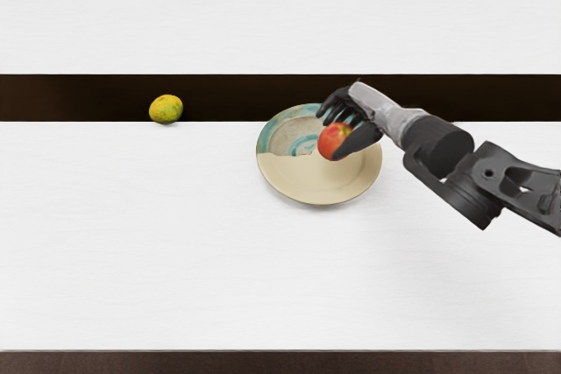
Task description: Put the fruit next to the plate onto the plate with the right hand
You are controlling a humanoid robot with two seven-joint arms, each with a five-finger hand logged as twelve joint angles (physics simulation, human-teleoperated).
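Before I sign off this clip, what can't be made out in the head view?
Whether the red fruit touches the plate or hangs above it: single slanted head view.
The fruit's far side: covered by the right hand and its fingers.
Right arm beyond the forearm: cut by the right edge.
Left arm: out of frame.

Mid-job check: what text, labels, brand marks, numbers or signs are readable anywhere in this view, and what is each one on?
None: no word, label, brand, number or sign can be read in the head view.
The plate carries only a teal swirl pattern, no lettering.
The red fruit held in the right hand and the yellow-green fruit show no sticker.
The white table shows no markings.
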